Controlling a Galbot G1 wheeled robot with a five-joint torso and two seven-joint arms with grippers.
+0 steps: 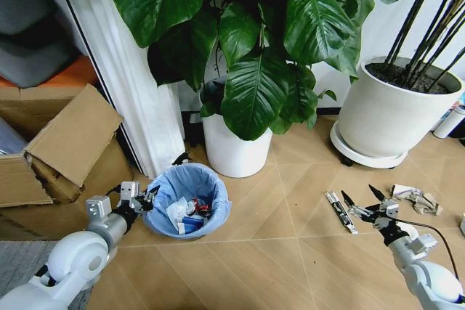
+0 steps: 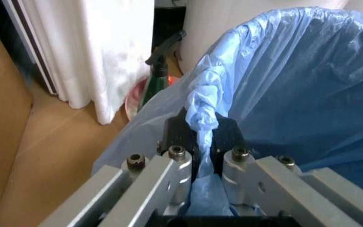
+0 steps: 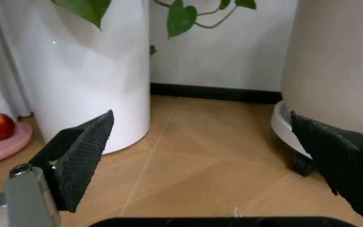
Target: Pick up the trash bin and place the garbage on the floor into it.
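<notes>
Patience here: my left pincer [image 1: 143,199] pinches the trash bin [image 1: 187,200] by its bagged rim near the curtain, while my right pincer [image 1: 363,201], spread wide, hovers between tube [image 1: 339,211] and wrapper [image 1: 414,199], so I'd descend squarely.

The head view looks forward and down from above at the wooden floor [image 1: 290,252], with both arms reaching in from the lower corners. The left wrist view sits very close behind the left gripper [image 2: 203,142], facing the trash bin [image 2: 307,94] rim. The right wrist view hangs low, facing level across the floor at the white plant pot [image 3: 99,61], which the head view shares.
</notes>
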